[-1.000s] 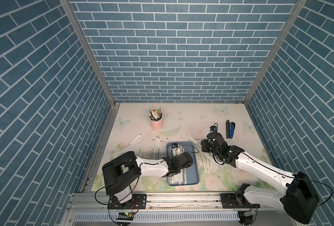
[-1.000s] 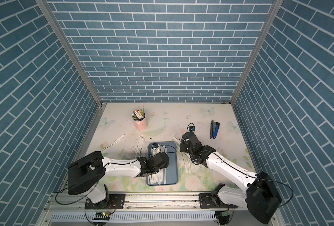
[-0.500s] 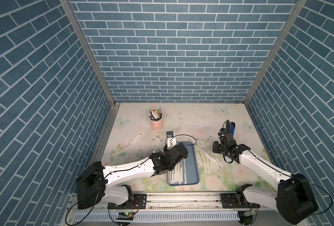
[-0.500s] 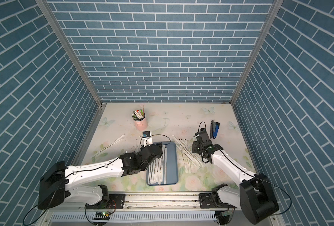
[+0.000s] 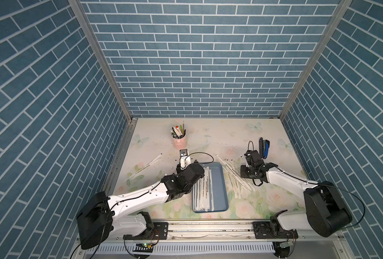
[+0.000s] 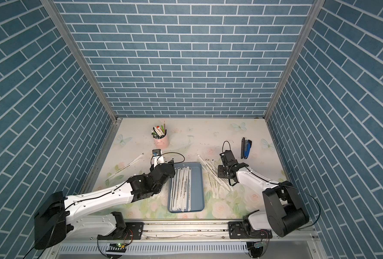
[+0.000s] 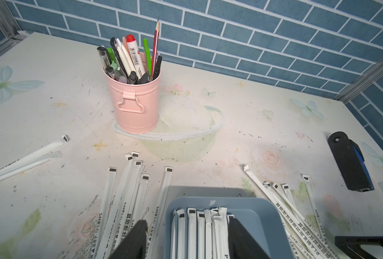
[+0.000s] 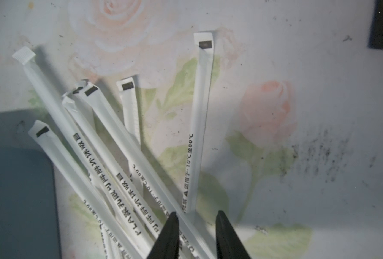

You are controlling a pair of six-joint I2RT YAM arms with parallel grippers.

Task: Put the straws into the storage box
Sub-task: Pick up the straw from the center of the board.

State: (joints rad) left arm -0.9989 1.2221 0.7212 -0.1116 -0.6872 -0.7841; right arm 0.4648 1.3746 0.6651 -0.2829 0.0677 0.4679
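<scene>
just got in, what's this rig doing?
Two arms are filling the blue storage box with wrapped straws; several already lie inside. The left gripper is open and empty above the box's left rim. The right gripper hovers open over the loose pile right of the box; more straws lie on its left.

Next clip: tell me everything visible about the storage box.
The storage box is a shallow blue plastic-looking tray with rounded corners and a low rim, flat on the flowered tabletop, long side running front to back. Wrapped straws lie lengthwise in its left half; the right half is bare.
</scene>
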